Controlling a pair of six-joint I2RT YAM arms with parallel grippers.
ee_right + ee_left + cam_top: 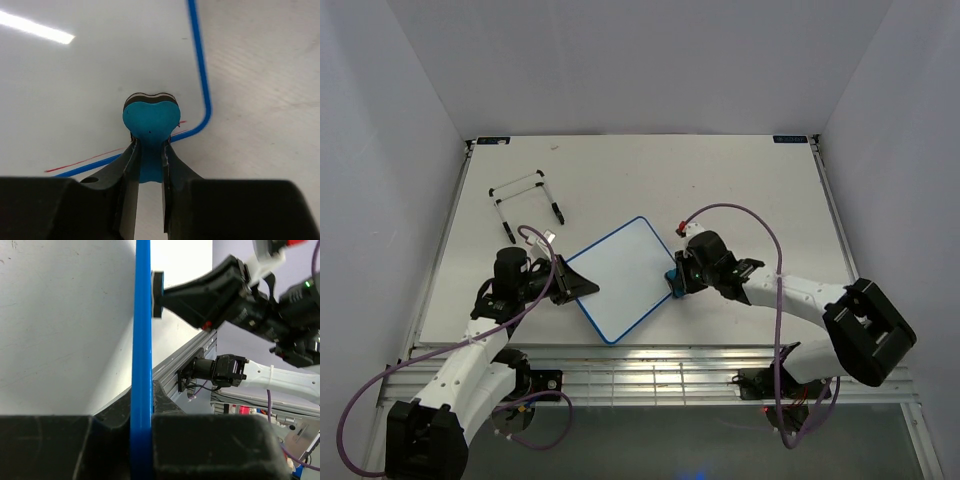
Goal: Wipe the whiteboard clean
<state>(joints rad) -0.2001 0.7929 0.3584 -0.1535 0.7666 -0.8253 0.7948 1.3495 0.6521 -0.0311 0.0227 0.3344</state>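
The whiteboard [620,275] lies turned like a diamond at the table's middle, white with a thin blue frame. My left gripper [570,285] is shut on its left edge; in the left wrist view the blue frame [142,340] runs upright between the jaws of that gripper [142,407]. My right gripper [680,277] is shut on the small blue eraser [672,279] at the board's right edge. In the right wrist view the gripper [150,146] presses the eraser [151,119] onto the board [75,90] near a rounded corner. A thin red line [85,161] runs along the frame there.
A white-and-black wire stand [527,205] stands at the back left of the table. The aluminium rail [650,360] runs along the table's near edge. White walls close in the back and both sides.
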